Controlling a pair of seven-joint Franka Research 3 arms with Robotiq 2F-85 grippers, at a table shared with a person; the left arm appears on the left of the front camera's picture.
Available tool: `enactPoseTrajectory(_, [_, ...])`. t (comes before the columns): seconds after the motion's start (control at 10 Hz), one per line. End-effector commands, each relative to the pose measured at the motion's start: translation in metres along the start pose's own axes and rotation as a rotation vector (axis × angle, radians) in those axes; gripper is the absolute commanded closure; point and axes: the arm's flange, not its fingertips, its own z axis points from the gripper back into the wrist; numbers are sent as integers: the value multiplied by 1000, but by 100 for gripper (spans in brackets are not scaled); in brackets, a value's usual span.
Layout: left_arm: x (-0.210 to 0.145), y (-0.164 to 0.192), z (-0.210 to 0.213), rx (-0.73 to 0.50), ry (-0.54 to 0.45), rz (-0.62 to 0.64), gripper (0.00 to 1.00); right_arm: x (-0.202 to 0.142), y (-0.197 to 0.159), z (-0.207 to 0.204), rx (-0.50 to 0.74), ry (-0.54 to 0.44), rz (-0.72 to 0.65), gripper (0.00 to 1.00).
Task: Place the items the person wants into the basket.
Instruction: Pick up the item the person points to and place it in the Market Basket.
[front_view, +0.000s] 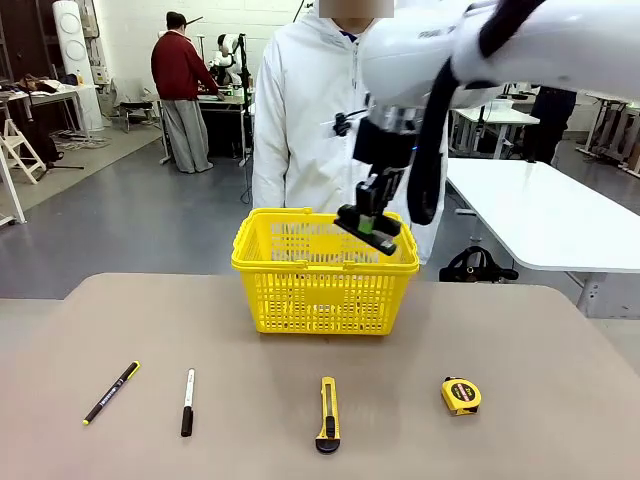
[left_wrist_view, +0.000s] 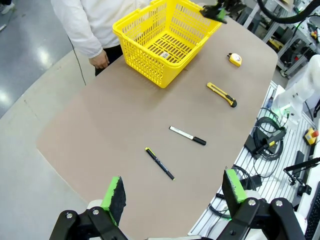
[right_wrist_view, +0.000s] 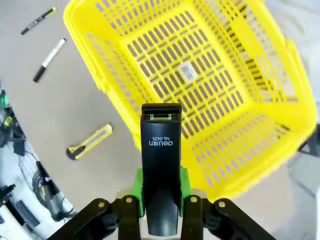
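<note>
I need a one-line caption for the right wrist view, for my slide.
Right gripper, shut on a black deli-marked tool, holds it above the yellow basket.

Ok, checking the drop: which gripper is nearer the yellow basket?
Right: the right gripper holds a black stapler over the basket; the left gripper hovers back past the black pen.

You cannot read the lettering on the black pen (front_view: 111, 392); it is too small. The right pincer (front_view: 370, 226) and the black object (right_wrist_view: 160, 150) it grips cover part of the far rim of the basket (front_view: 300, 290).
</note>
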Motion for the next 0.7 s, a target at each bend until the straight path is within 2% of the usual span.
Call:
enactPoseTrajectory(0.0, [-1,0,2,-8,-9,-9,0,11,-26,7,27,6,22,72])
enactPoseTrajectory(0.1, [-1,0,2,-8,-9,-9,0,7,-29,9,49,-9,40,72])
enactPoseTrajectory(0.2, [-1,0,2,-8,-9,-9,0,10,-9,-8,14,-2,12,72])
enactPoseTrajectory(0.6, [-1,0,2,-8,-9,-9,0,10,-9,-8,14,-2,12,72])
